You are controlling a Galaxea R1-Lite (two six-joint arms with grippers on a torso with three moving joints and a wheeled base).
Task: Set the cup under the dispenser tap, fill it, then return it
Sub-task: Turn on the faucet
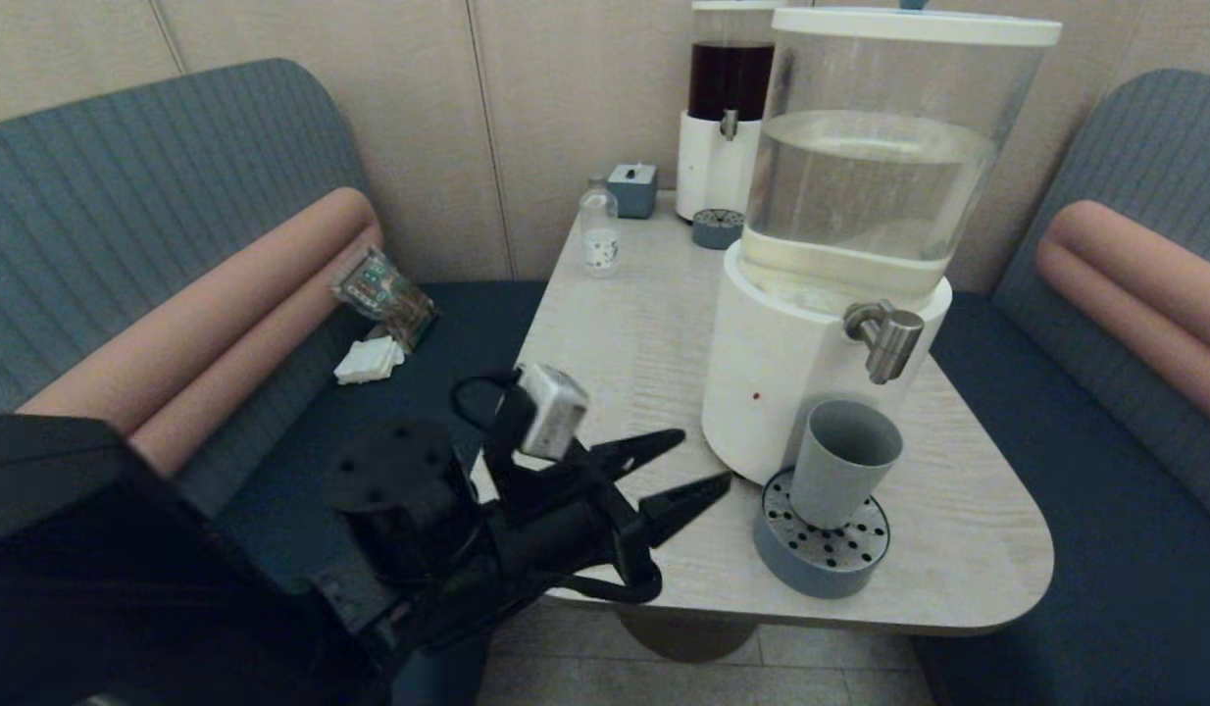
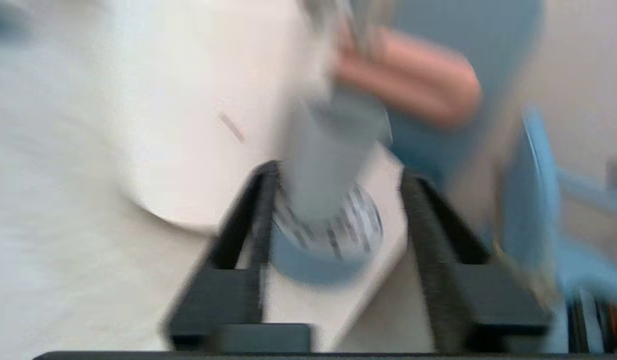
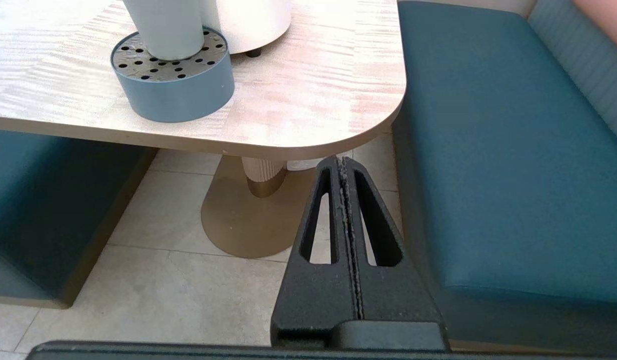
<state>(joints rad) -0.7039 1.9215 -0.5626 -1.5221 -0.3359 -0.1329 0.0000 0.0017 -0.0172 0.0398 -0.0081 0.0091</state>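
The grey-blue cup (image 1: 842, 459) stands on the round perforated drip tray (image 1: 823, 561), right below the brushed-metal dispenser tap (image 1: 884, 339) of the white-based water dispenser (image 1: 811, 363). My left gripper (image 1: 705, 461) is open, a short way left of the cup and apart from it. In the left wrist view the cup (image 2: 324, 160) and tray (image 2: 318, 252) show ahead between the spread fingers (image 2: 256, 215). My right gripper (image 3: 341, 162) is shut on nothing, held low below the table's near corner; the cup's base (image 3: 163, 27) and tray (image 3: 173, 80) show above it.
A second dispenser with dark liquid (image 1: 728, 108), a small clear bottle (image 1: 599, 235), a little blue box (image 1: 632, 188) and another drip tray (image 1: 717, 227) stand at the table's far end. Benches flank the table (image 1: 625, 333); packets (image 1: 381, 294) lie on the left seat.
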